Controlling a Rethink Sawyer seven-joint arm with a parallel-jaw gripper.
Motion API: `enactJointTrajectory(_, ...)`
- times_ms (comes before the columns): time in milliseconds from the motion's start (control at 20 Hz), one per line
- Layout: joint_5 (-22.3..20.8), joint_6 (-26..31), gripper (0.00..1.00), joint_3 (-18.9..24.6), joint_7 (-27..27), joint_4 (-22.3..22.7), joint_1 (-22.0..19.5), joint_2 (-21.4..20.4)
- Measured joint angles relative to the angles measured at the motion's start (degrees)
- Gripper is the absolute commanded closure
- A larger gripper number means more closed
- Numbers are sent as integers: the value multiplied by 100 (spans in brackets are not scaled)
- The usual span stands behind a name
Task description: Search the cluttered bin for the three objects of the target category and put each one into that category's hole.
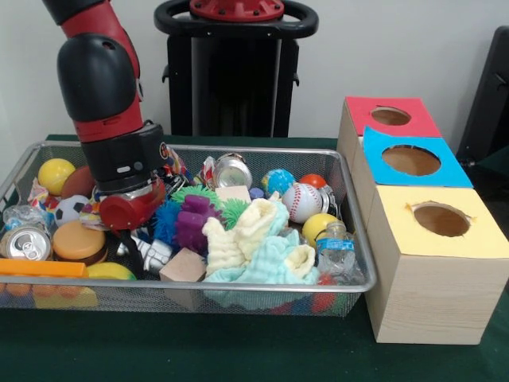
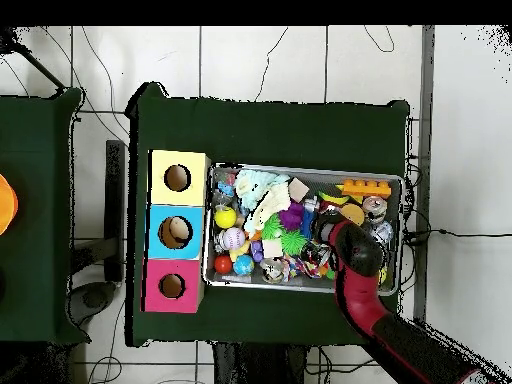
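Green table, cluttered mesh bin [image 1: 350,231]

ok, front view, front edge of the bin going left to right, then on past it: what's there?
Soda can → orange block → wooden cube → pale cloth → water bottle → mesh bin's right rim → yellow-topped box.

The shallow silver wire-mesh metal bin [image 1: 262,284] is gleaming along its smooth rim; the pale yellow and mint terry cloths [image 1: 258,247] are looking soft and nubbly; the three light wooden boxes [image 1: 429,298] are showing matt grain under flat red, blue and yellow paper tops; the dark green tablecloth [image 1: 238,350] is looking matt and felt-like.
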Motion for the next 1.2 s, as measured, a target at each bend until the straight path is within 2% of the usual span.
enactJointTrajectory(900, -103, -498, 0, 157, 525, 234, 8, -1)
enactJointTrajectory(1200, -90, -509, 0, 157, 697, 317, 193, -62)
